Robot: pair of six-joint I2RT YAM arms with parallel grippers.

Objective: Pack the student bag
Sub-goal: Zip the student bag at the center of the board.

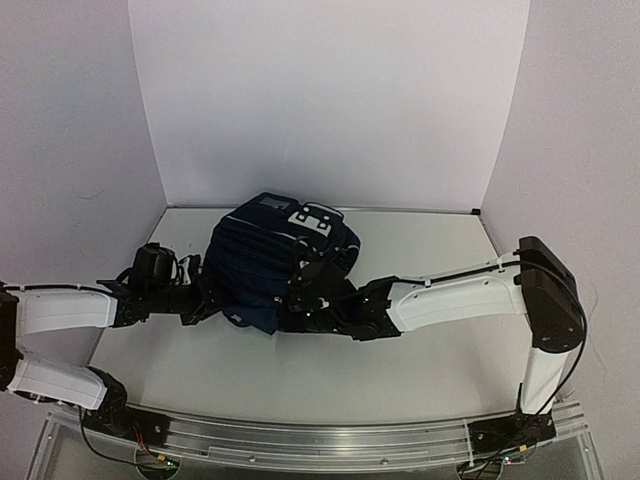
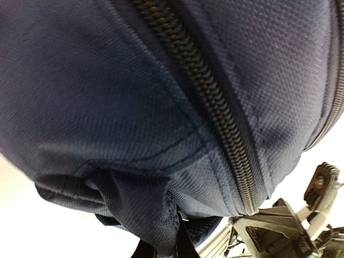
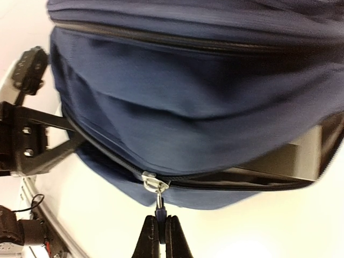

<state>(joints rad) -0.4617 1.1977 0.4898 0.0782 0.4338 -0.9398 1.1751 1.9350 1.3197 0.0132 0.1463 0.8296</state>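
The student bag (image 1: 275, 262), navy with a grey buckled flap (image 1: 312, 220), lies in the middle of the table. My left gripper (image 1: 203, 300) is at its left side. In the left wrist view this gripper (image 2: 165, 248) is shut on a fold of the bag's navy fabric (image 2: 156, 215), beside a closed zip (image 2: 215, 107). My right gripper (image 1: 302, 312) is at the bag's near edge. In the right wrist view it (image 3: 160, 221) is shut on the blue zipper pull (image 3: 160, 207) that hangs from the silver slider (image 3: 152, 181). Right of the slider the zip gapes, showing something grey inside (image 3: 301, 156).
The white table (image 1: 420, 240) has white walls behind and on both sides. A metal rail (image 1: 320, 440) runs along the near edge with both arm bases. The left arm's black parts (image 3: 27, 134) show at the left of the right wrist view.
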